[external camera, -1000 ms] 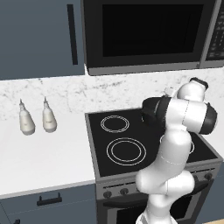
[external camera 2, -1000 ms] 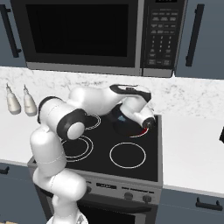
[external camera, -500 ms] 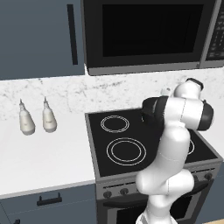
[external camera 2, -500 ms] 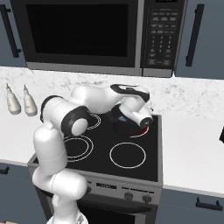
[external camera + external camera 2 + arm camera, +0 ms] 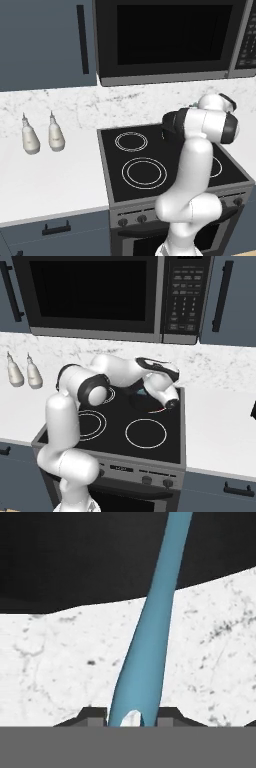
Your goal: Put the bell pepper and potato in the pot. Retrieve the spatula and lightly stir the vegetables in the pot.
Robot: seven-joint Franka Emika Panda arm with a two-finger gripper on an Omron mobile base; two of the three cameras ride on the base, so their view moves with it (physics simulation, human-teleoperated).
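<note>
In the hand view the gripper point(image 5: 132, 714) is closed on the spatula point(image 5: 150, 627), its light-blue handle pinched between the two dark finger tips and running up past the marble backsplash point(image 5: 60, 657) toward the black pot. In the right base view the hand has moved slightly right and down since half a second ago, hanging over the back right burner. The two white bottles point(image 5: 42, 135) stand unmoved on the counter point(image 5: 55, 180).

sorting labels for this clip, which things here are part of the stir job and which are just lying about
Part of the job:
- spatula, blue, held between the fingers
- pot, black, on the stove's back right burner, mostly hidden behind the hand

Just lying about:
- two white bottles on the counter left of the stove
- microwave above the stove
</note>
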